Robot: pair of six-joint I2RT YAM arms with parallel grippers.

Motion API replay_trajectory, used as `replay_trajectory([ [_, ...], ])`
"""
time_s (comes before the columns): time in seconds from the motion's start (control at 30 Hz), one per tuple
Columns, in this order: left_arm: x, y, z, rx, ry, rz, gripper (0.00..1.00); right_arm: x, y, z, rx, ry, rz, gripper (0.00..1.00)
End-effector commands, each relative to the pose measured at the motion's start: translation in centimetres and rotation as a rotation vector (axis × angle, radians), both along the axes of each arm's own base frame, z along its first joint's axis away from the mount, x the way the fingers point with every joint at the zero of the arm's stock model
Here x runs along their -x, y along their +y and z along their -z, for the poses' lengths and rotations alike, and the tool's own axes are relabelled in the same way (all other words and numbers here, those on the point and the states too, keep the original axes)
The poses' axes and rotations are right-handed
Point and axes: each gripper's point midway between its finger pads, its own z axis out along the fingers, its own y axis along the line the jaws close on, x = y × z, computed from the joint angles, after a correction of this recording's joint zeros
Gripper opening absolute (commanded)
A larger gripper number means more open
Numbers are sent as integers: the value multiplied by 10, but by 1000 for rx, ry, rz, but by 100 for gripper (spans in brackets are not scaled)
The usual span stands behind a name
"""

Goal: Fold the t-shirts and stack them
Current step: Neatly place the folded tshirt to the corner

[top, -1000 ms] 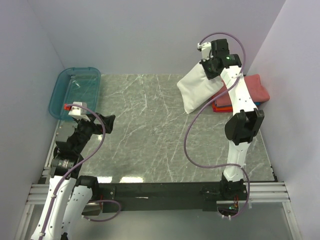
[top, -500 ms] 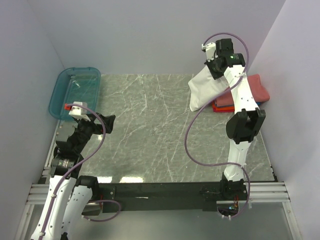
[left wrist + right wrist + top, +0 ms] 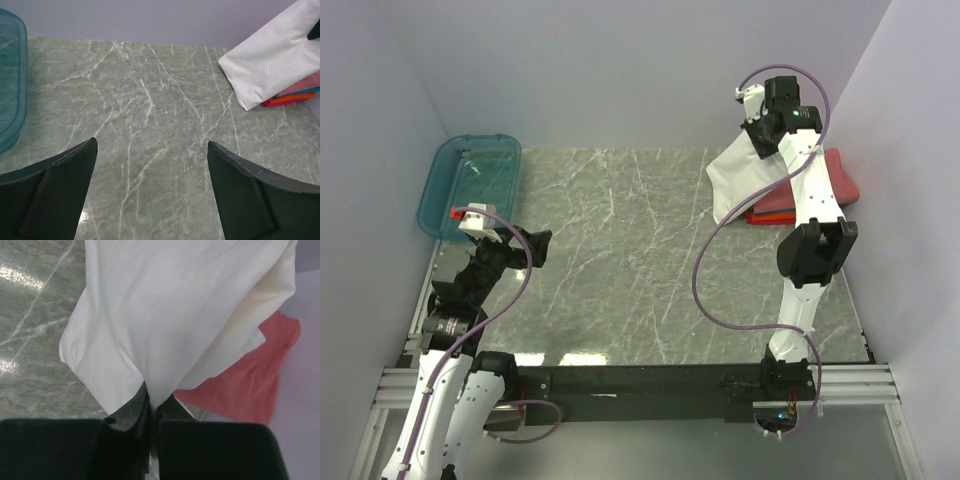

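We've swung the folded white tee point(image 3: 738, 182) onto the stack's point(image 3: 837, 172) left edge. The right gripper point(image 3: 767, 128) pinches it, the left gripper point(image 3: 151, 146) stays spread — lowering looks next.

The hanging tee point(image 3: 735, 185) shows plain white, creamier where it folds. The folded tee point(image 3: 840, 175) on top of the pile is coral-red. Below it run the thin edges of a blue tee point(image 3: 302, 91) and an orange tee point(image 3: 292, 98). The desk point(image 3: 620, 270) is grey-green marble, veined with white. The bin point(image 3: 432, 200) is see-through teal. The cables point(image 3: 705, 260) are purple, against pale lilac walls point(image 3: 620, 70).
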Motion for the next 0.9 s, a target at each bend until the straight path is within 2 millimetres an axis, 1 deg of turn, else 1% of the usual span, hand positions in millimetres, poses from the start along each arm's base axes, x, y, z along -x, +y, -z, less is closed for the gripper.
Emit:
replay_trajectory([
  [0.0, -1, -4, -13, -6, -53, 27, 96, 6, -10, -76, 21, -190, 13, 0],
  [0.2, -1, -4, -12, -6, -49, 28, 96, 8, -16, -92, 32, -228, 21, 0],
  [0.43, -2, -4, -11, -6, -47, 27, 96, 11, -24, -105, 36, -259, 36, 0],
  [0.6, -2, -4, -11, -6, -47, 28, 96, 15, -27, -114, 43, -277, 39, 0],
  [0.87, -2, -5, -12, -8, -49, 32, 96, 24, -30, -136, 51, -325, 40, 0],
])
